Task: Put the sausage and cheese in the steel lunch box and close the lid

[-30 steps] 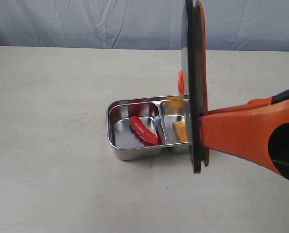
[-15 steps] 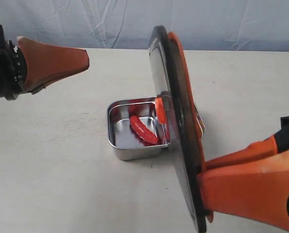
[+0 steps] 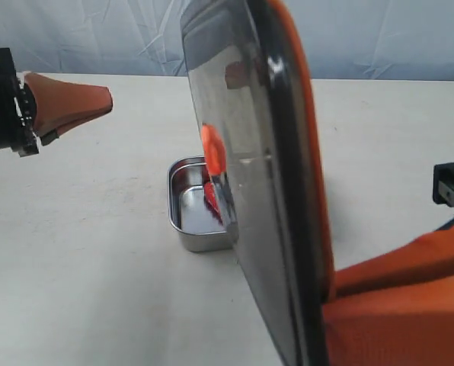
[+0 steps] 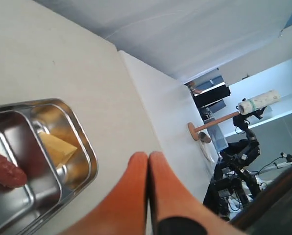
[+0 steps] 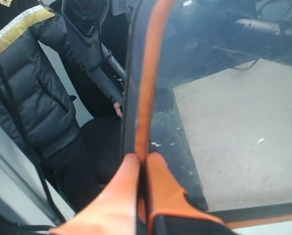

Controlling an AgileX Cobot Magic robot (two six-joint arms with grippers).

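Beige table [image 3: 82, 267], right tool [image 5: 139, 156] clamped on lid [image 3: 242, 168], left tool [image 4: 148, 155] pressed together, sausage [image 4: 4, 169] in steel lunch box [image 4: 85, 147]

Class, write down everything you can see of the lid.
The lid is a dark, smoky, glossy rectangular plastic panel with rounded corners, an orange seal around its rim and a round orange valve at its centre. It stands almost on edge in the air, tilted, pinched at its rim by the shut right gripper.
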